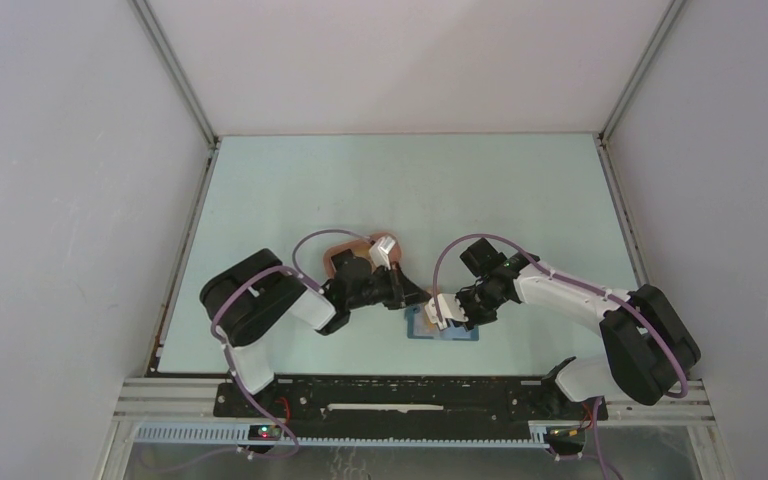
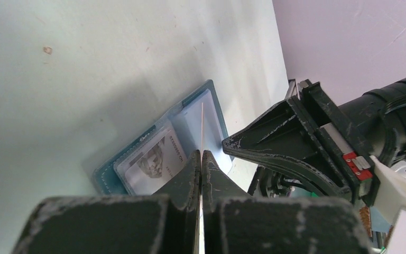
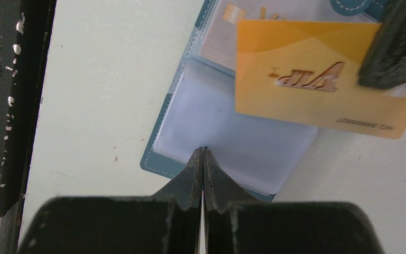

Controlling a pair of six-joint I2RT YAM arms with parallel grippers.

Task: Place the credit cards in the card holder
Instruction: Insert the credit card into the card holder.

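left hand (image 2: 202, 154) clamped on yellow card (image 3: 306, 74) | right hand (image 3: 203, 152) closed at card holder (image 3: 227, 140) sleeve, maybe pinching

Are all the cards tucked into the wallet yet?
Not yet. One whitish card already sits in the card holder. The left gripper holds the yellow card over it; the shut right gripper presses its edge. Sliding it in remains. Other cards aren't visible.

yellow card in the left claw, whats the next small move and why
Probably ease the left claw down so the yellow card meets, edge first, the mouth of the empty clear pocket in the card holder. The card hangs over the open holder, in no pocket yet, while the shut right claw sits at the holder's edge, seemingly steadying it.
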